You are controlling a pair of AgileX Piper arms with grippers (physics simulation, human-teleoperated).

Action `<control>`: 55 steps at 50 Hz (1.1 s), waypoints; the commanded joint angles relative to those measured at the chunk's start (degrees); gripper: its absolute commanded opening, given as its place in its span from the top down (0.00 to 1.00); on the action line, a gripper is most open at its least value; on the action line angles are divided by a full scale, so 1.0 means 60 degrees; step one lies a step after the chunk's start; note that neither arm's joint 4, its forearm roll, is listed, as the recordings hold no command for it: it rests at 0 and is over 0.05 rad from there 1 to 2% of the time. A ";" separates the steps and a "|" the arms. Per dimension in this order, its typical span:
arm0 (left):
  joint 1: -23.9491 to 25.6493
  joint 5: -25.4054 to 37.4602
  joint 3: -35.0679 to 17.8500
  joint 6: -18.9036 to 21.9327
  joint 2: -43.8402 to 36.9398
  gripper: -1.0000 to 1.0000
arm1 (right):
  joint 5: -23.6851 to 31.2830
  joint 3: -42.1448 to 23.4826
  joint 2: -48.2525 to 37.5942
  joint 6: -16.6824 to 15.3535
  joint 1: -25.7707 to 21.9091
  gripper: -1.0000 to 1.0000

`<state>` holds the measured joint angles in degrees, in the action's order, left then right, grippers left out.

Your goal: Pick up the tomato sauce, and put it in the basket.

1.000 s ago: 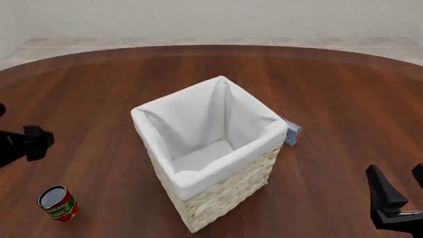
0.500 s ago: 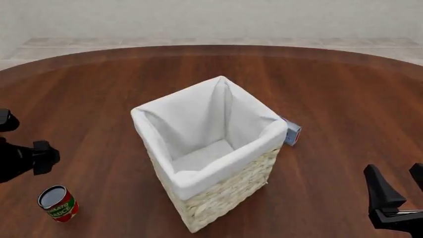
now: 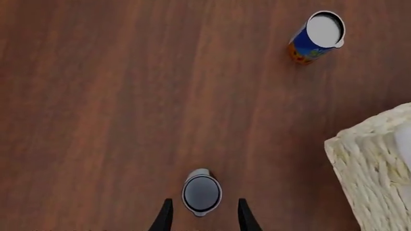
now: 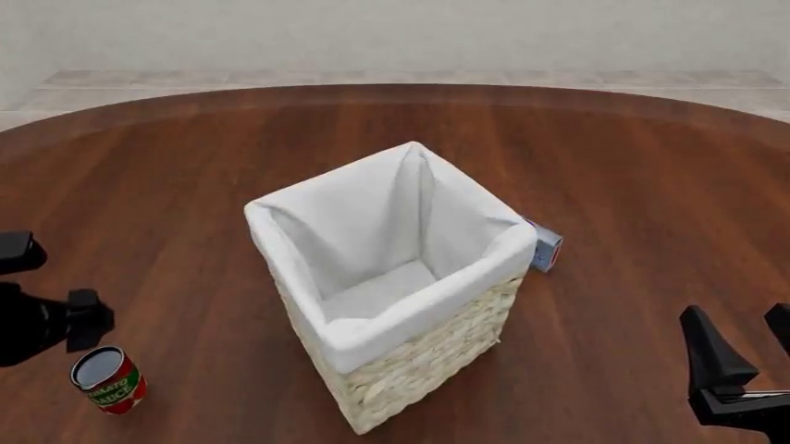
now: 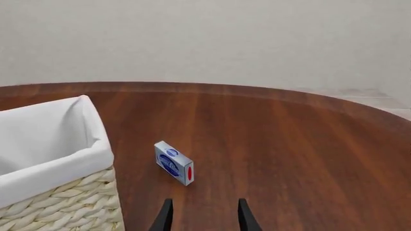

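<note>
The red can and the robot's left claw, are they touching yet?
Apart. In the left wrist view the tomato sauce sits ahead of the open left gripper, with bare table showing between the can and each finger.

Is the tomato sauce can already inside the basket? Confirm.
No, the tomato sauce can stands on the table left of the basket, just beside the left claw.

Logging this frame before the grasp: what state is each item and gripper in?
tomato sauce: upright on the table, not gripped.
basket: upright, open, nothing visible inside.
blue-grey box: on edge beside the basket.
blue and orange can: upright, untouched.
left gripper: open, above the tomato sauce.
right gripper: open, holding nothing.
</note>
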<state>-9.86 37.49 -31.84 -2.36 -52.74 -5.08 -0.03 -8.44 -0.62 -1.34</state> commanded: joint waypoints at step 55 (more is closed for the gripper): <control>-0.0352 -0.2537 0.1879 0.0296 -0.1298 0.00 | 0.0035 0.0001 0.0009 -0.0177 -0.0087 0.00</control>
<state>-11.77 24.63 -22.34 -0.93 -59.41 -4.99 -0.02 -8.50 -1.55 -1.86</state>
